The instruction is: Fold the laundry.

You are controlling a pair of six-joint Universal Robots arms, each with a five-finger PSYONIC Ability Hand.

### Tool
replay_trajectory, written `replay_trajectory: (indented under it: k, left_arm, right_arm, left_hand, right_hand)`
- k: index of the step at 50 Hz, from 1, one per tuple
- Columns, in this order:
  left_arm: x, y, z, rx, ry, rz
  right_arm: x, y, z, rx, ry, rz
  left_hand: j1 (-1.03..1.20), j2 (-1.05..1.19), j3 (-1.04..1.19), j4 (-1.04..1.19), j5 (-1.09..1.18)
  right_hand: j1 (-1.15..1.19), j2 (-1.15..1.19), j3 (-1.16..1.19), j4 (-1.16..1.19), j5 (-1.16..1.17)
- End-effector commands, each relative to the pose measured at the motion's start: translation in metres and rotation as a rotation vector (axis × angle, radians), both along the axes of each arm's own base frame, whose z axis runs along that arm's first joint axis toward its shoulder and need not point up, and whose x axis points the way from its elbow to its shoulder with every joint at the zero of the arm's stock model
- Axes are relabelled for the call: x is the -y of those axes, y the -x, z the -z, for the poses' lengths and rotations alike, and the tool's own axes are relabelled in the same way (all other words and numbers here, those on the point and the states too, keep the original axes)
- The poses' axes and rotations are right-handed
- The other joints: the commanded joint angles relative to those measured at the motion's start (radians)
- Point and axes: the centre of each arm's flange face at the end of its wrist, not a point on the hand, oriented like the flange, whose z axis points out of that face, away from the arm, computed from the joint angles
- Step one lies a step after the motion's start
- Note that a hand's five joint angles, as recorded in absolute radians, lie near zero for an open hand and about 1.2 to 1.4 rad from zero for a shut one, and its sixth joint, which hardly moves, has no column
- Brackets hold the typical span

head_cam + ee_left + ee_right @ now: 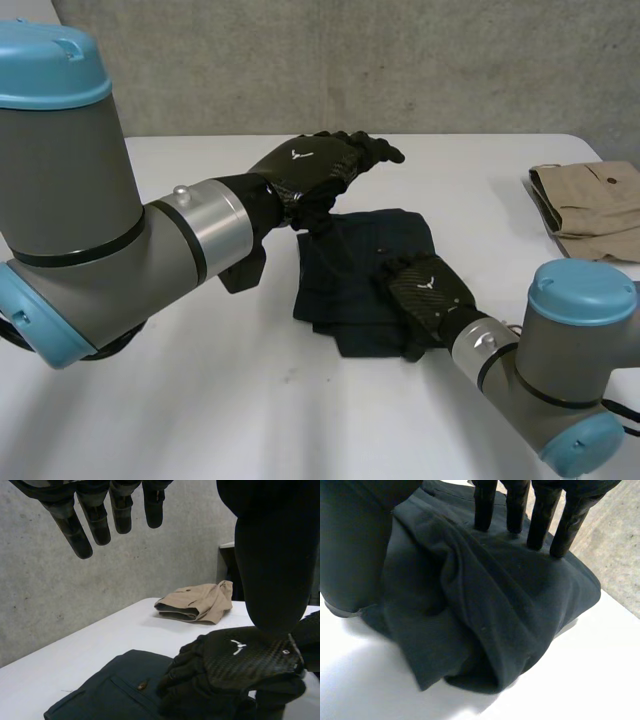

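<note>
At the centre of the white table [200, 400] in the head view, a dark folded garment [360, 260] of heavy cloth lies in a rough square, its near edge rumpled. The right hand [432, 290], black with a carbon-weave back, lies flat on the garment's lower right part, its arm coming in from the lower right of the frame. In the right wrist view its fingers [515, 505] are straight and slightly spread, their tips pressing down on the dark folded garment [485, 610], which bunches into thick folds beneath the palm on the white table [580, 680]; they grip nothing.

The left hand [320, 165] hangs above the garment's far left corner, just left of the frame's centre. In the left wrist view its fingers [95, 522] are straight and held apart in the air, with nothing between them and the thumb. Below them the right hand [245, 660] rests on the dark folded garment [110, 692], beside a small brown button [142, 684] at a pocket seam.

A beige folded garment [590, 205] sits well apart at the right edge of the head view, and at the table's far side in the left wrist view [197, 602]. A grey concrete wall [350, 60] runs behind the table.
</note>
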Motion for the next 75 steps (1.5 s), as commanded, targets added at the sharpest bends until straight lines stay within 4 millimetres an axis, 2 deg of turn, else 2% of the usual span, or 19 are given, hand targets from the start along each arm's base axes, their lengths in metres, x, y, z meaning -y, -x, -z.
replay_trajectory:
  k: [1, 18, 20, 25, 30, 42, 51, 57, 64, 67, 68, 75]
  left_arm:
    - [0.000, 0.000, 0.000, -0.001, -0.002, 0.001]
    - [-0.002, -0.001, 0.001, 0.003, -0.007, 0.001]
    - [-0.002, -0.001, 0.001, 0.002, -0.008, 0.001]
    - [-0.002, -0.002, 0.003, 0.005, -0.012, 0.000]
    - [-0.002, -0.002, 0.003, 0.005, -0.011, 0.000]
    - [-0.002, -0.002, 0.004, 0.006, -0.012, 0.000]
    - [-0.002, -0.002, 0.004, 0.006, -0.012, 0.001]
    - [-0.002, -0.002, 0.005, 0.007, -0.013, 0.000]
    - [-0.002, -0.002, 0.004, 0.005, -0.013, 0.001]
    - [-0.002, -0.002, 0.005, 0.006, -0.014, 0.000]
    - [-0.002, -0.002, 0.005, 0.006, -0.014, 0.000]
    - [-0.003, -0.002, 0.005, 0.006, -0.014, 0.000]
  right_arm:
    - [0.014, -0.006, 0.000, 0.012, 0.048, 0.001]
    - [0.047, -0.018, 0.005, 0.023, 0.087, 0.039]
    - [0.048, -0.017, 0.004, 0.024, 0.085, 0.041]
    - [0.038, -0.010, 0.001, -0.012, -0.003, 0.049]
    - [0.027, -0.007, -0.005, -0.032, -0.062, 0.032]
    - [0.030, -0.007, 0.002, -0.036, -0.057, 0.038]
    - [0.045, -0.013, 0.008, -0.019, -0.008, 0.043]
    - [0.055, -0.017, 0.004, -0.002, 0.020, 0.049]
    - [0.068, -0.022, -0.006, 0.020, 0.065, 0.054]
    - [0.073, -0.024, -0.006, 0.023, 0.076, 0.055]
    - [0.075, -0.025, -0.004, 0.022, 0.074, 0.055]
    - [0.083, -0.025, 0.000, 0.013, 0.074, 0.058]
  left_hand:
    - [0.015, 0.000, -0.005, 0.000, -0.017]
    - [0.015, 0.000, -0.005, 0.000, -0.017]
    - [0.015, 0.000, -0.005, 0.000, -0.017]
    - [0.015, 0.000, -0.005, 0.000, -0.017]
    - [0.015, 0.000, -0.005, 0.000, -0.017]
    - [0.015, 0.000, -0.005, 0.000, -0.017]
    - [0.015, 0.000, -0.005, 0.000, -0.017]
    - [0.015, 0.000, -0.005, 0.000, -0.017]
    - [0.015, 0.000, -0.005, 0.000, -0.017]
    - [0.015, 0.000, -0.005, 0.000, -0.017]
    - [0.015, 0.000, -0.005, 0.000, -0.017]
    - [0.015, 0.000, -0.005, 0.000, -0.017]
  right_hand:
    - [0.370, 0.318, 0.331, 0.326, 0.314]
    - [0.796, 0.744, 0.757, 0.752, 0.740]
    - [0.758, 0.706, 0.719, 0.714, 0.702]
    - [0.186, 0.135, 0.147, 0.142, 0.131]
    - [0.123, 0.072, 0.085, 0.079, 0.068]
    - [0.144, 0.092, 0.105, 0.100, 0.088]
    - [0.458, 0.406, 0.419, 0.414, 0.402]
    - [0.842, 0.791, 0.803, 0.798, 0.787]
    - [0.875, 0.823, 0.836, 0.831, 0.819]
    - [1.015, 0.964, 0.977, 0.971, 0.960]
    - [1.144, 1.092, 1.105, 1.100, 1.088]
    - [1.162, 1.110, 1.123, 1.118, 1.106]
